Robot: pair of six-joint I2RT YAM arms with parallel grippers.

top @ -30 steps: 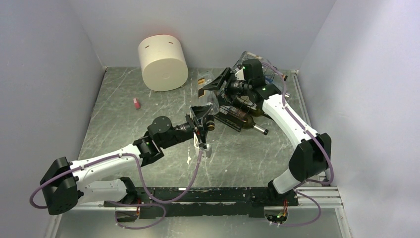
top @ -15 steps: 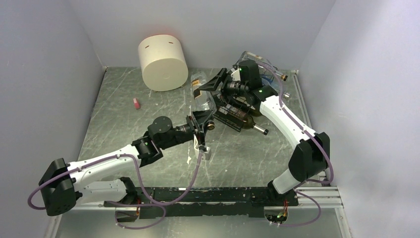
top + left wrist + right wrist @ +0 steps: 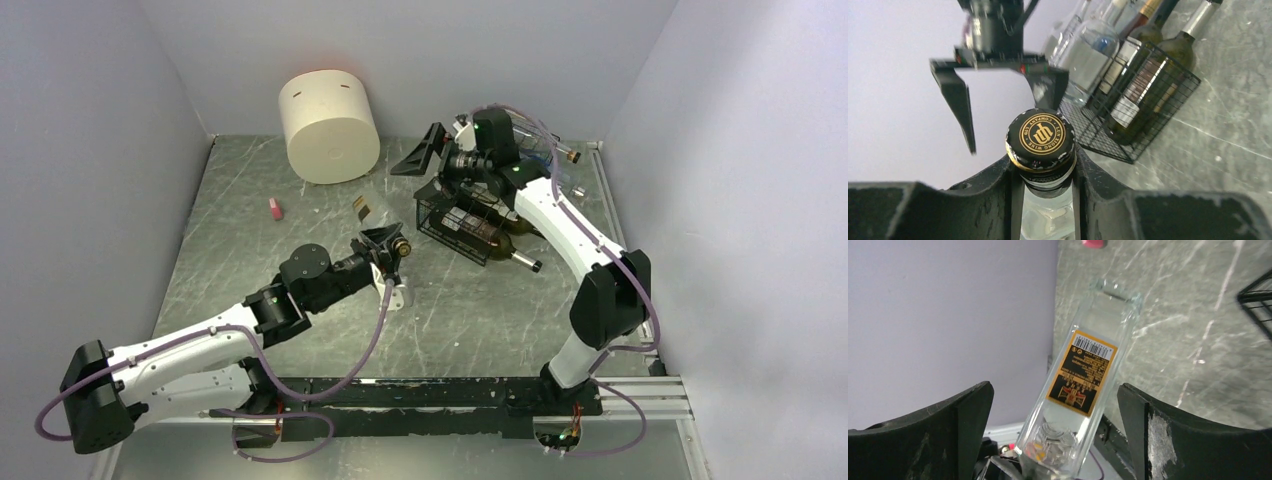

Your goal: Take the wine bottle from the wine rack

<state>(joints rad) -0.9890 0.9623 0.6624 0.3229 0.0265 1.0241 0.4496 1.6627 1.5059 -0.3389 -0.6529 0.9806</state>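
My left gripper (image 3: 388,248) is shut on the neck of a clear glass wine bottle (image 3: 364,208), just under its black-and-gold cap (image 3: 1040,136). It holds the bottle tilted above the table, left of the black wire wine rack (image 3: 447,226) and clear of it. The bottle's black-and-orange label (image 3: 1082,372) shows in the right wrist view. My right gripper (image 3: 436,146) is open and empty above the rack's far left corner. Its fingers (image 3: 965,412) stand wide on either side of the bottle, apart from it. The rack (image 3: 1148,100) holds dark bottles (image 3: 497,238).
A cream cylinder (image 3: 328,125) stands at the back left. A small pink piece (image 3: 274,207) lies on the table left of the bottle. More clear bottles (image 3: 545,150) lie in the rack near the back right wall.
My left gripper has drawn the clear bottle left and toward the near side, away from the rack. My right gripper, close round the bottle's body before, has opened wider.
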